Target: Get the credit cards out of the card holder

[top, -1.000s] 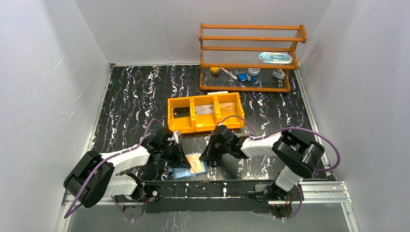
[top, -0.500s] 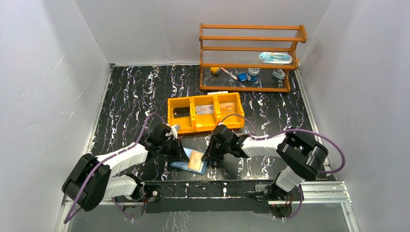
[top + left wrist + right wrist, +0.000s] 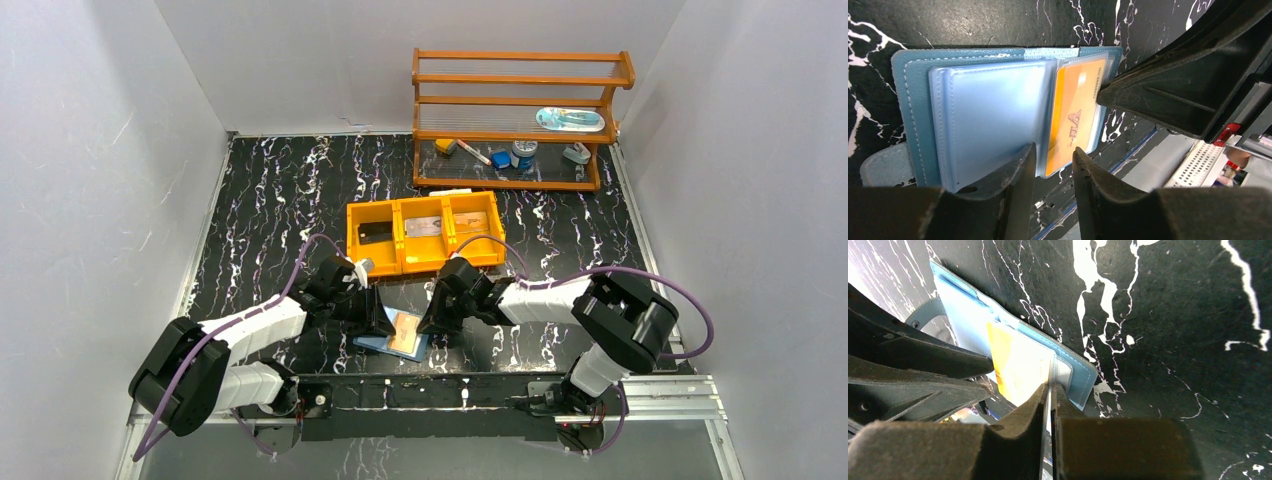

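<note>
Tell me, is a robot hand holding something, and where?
The right gripper pinches the edge of the orange card or its clear sleeve, in the blue wallet. The left gripper is open, gripping nothing.

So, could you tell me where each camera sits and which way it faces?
Top external: high behind the bases, looking down at the table; both arms, left gripper and right gripper at the card holder.
Left wrist: low, facing the open card holder and orange card; own fingers below, right gripper upper right.
Right wrist: low, facing that card's edge; own fingers shut there, left gripper at left.
Shared: all show the card holder.
</note>
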`<state>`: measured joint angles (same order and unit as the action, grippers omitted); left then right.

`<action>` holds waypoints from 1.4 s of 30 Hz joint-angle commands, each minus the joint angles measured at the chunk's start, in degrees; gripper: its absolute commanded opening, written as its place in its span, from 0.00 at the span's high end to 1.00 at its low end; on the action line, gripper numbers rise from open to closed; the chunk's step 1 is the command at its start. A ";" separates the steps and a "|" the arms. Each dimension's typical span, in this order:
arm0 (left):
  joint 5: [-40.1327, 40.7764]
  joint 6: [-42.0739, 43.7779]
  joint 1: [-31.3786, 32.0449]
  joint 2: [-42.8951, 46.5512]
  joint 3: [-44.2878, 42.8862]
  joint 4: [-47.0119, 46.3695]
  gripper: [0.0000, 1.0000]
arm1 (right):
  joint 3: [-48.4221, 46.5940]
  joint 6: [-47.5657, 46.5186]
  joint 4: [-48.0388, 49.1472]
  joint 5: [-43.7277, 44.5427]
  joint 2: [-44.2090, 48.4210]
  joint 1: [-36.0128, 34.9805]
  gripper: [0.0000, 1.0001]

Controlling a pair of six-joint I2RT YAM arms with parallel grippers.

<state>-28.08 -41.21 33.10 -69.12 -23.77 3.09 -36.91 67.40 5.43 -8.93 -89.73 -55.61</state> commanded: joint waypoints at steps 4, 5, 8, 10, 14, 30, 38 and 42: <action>-3.34 -0.59 -0.35 -0.94 1.46 -1.11 0.64 | 2.23 1.86 1.54 -0.97 -2.50 -0.19 0.85; -4.20 -0.69 -0.34 -1.58 2.02 -1.89 0.64 | 2.40 2.04 1.71 -1.06 -2.61 -0.16 0.85; -6.28 -0.72 -0.40 -3.48 2.90 -2.86 0.67 | 2.88 2.53 2.14 -1.16 -2.86 -0.22 0.85; -7.69 -1.51 -0.36 -4.37 4.24 -4.61 0.69 | 3.35 3.01 2.78 -1.38 -2.92 -0.27 0.85; -11.87 -4.62 -0.39 -6.68 7.18 -12.09 0.76 | 4.19 3.64 4.30 -2.18 -3.32 -0.30 0.85; -3.54 -9.36 -0.50 -5.37 3.88 -12.32 0.75 | 5.34 4.53 4.56 -1.86 -1.73 -1.51 0.91; 1.04 -9.14 -0.51 -3.42 1.16 -8.94 0.77 | 6.03 5.15 5.38 -1.89 -0.93 -1.76 0.91; 0.72 -8.99 -0.56 -3.36 1.34 -9.47 0.80 | 6.10 5.34 6.65 -2.67 -1.48 -1.84 0.92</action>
<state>-33.19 -50.54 32.84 -73.54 -20.40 -4.10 -32.75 73.17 14.17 -10.44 -90.37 -55.61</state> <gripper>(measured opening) 0.220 0.089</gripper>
